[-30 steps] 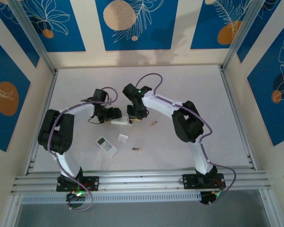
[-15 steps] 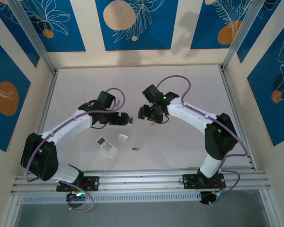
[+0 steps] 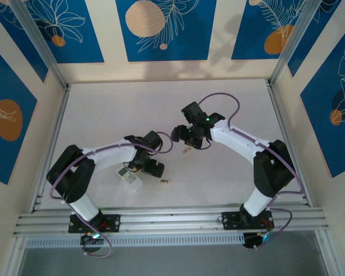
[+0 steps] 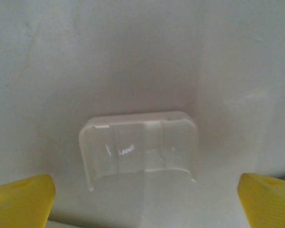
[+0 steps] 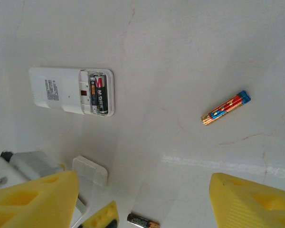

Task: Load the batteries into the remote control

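Left arm [image 3: 109, 151] has pulled back toward its base over the last half second and dropped its wrist over the little clear cover [image 4: 140, 145], while the right arm [image 3: 236, 138] has hardly budged. The remote [image 5: 61, 91] lies back-up on the white worktop [image 3: 230, 98]. It's white with a printed label, and the bay at one end is open, with two batteries [image 5: 99, 92] sitting side by side in it, dark sleeves with red and white print. Two more are loose: an orange one with a blue end [image 5: 226, 108] well off to the remote's right, and a dark coppery one [image 5: 142, 221] at the bottom edge of the right wrist view, near the cover. The right arm reaches in from the right with its elbow bent and wrist pointing down. The right jaws are spread wide with nothing in them, yellow fingertips [image 5: 33, 199] low in their own view and the remote well apart toward the upper left. The left jaws are spread wide too, fingertips [image 4: 21, 199] flanking the cover without touching it. A second remote [image 3: 129, 177] lies face-up just beside the left wrist.
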You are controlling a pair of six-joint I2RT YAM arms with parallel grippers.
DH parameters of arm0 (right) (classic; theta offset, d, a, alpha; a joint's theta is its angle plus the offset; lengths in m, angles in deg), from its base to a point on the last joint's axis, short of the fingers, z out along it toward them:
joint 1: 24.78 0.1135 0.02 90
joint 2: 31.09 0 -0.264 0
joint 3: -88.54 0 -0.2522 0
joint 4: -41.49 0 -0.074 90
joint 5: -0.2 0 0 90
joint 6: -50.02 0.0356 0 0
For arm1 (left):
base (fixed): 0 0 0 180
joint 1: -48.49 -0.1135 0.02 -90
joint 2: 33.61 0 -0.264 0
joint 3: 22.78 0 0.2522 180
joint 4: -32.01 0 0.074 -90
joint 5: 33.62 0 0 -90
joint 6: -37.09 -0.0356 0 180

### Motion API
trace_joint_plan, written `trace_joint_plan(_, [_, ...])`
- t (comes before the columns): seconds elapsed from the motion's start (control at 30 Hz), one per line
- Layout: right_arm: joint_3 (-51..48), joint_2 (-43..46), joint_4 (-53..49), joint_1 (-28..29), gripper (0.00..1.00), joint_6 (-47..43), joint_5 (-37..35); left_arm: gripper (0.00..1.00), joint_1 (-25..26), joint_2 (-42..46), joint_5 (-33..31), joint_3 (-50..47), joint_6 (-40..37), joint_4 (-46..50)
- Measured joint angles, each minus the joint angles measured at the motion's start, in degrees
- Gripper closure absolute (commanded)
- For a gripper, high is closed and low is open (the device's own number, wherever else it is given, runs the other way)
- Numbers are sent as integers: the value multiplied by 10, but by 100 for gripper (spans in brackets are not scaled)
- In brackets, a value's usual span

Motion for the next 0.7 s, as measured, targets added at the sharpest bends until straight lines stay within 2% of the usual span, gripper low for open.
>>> trace_joint_plan(0.1, [0, 0, -1, -1, 27, 0, 0, 15, 0, -19, -10, 0, 0, -12])
trace_joint_plan(0.27, [0, 2, -5, -6, 28, 0, 0, 35, 0, -30, -27, 10, 3, -10])
trace_joint_plan(0.53, [0, 14, -19, -14, 29, -2, -3, 47, 0, -23, -27, 10, -9, -23])
trace_joint_plan(0.7, [8, 37, -28, -35, 29, -34, 14, 54, -2, 37, -41, 10, -67, -60])
